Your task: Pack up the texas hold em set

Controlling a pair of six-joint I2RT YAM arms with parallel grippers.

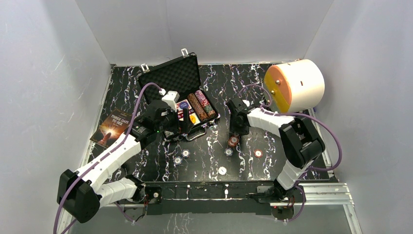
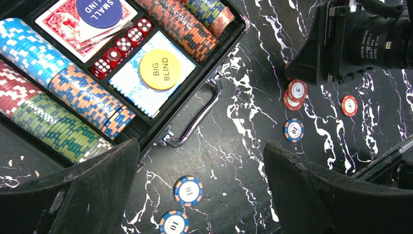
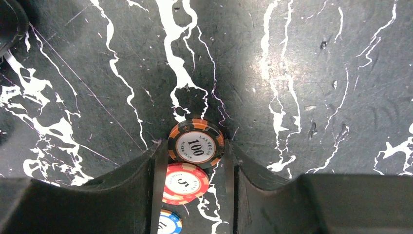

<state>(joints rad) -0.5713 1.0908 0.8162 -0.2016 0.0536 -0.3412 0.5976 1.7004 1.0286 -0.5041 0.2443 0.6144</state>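
Note:
The black case [image 1: 168, 78] lies open at the back left, its tray [image 2: 146, 127] holding rows of chips, cards, red dice and a yellow BIG BLIND button [image 2: 159, 69]. My left gripper [image 1: 187, 127] hovers by the case's handle, open and empty [image 2: 202, 165], above two blue 10 chips [image 2: 188, 190]. My right gripper [image 1: 238, 129] is down at the table, shut on a black-and-orange 100 chip [image 3: 196, 144]. In front of that chip, between the fingers, lie a red 5 chip [image 3: 185, 183] and a blue chip [image 3: 168, 225].
Loose chips are scattered on the marble table: a blue one [image 2: 294, 130], a red one [image 2: 349, 105] and a white one [image 1: 222, 170]. A book [image 1: 112, 127] lies at the left edge. A large white-and-orange cylinder [image 1: 294, 84] stands at the back right.

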